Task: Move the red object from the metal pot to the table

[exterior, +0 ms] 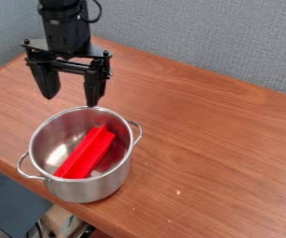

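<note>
We see the red object (86, 153) lying slanted inside the metal pot (81, 156), which sits near the front edge of the table (208, 130). Our gripper (68, 96) hangs above the pot's far rim, apart from the block, pointing straight down, jaws spread wide and holding nothing.

A plain robot test bench or lab corner is showing here rather than a lived-in kitchen. A black robot arm with a gripper (68, 90) is hanging over a brown wood-grain table (208, 139), and a bare grey fabric partition wall (220, 37) is standing directly behind it. A single steel pot (80, 154) is sitting on the tabletop, with nothing around it suggesting cooking.
</note>
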`<state>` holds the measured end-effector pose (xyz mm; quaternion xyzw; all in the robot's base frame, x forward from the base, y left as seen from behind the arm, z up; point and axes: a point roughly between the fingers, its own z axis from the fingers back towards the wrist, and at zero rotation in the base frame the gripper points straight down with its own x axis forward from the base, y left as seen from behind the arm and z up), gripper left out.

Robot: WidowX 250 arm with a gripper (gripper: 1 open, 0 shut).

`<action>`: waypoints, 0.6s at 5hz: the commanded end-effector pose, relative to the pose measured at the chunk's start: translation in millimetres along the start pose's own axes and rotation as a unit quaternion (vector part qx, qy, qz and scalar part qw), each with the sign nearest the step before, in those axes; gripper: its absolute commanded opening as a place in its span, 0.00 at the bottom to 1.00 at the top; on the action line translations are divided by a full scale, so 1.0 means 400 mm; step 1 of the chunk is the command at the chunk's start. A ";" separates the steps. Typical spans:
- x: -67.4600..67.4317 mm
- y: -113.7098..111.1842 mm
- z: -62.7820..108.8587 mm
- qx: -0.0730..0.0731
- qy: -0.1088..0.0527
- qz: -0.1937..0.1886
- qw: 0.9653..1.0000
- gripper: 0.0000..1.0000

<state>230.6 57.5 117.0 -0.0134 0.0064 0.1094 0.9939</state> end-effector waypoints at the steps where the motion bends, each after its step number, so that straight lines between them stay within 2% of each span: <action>1: 0.015 0.002 0.020 0.003 -0.016 -0.001 1.000 1.00; 3: 0.014 0.006 0.018 0.003 -0.015 0.002 1.000 1.00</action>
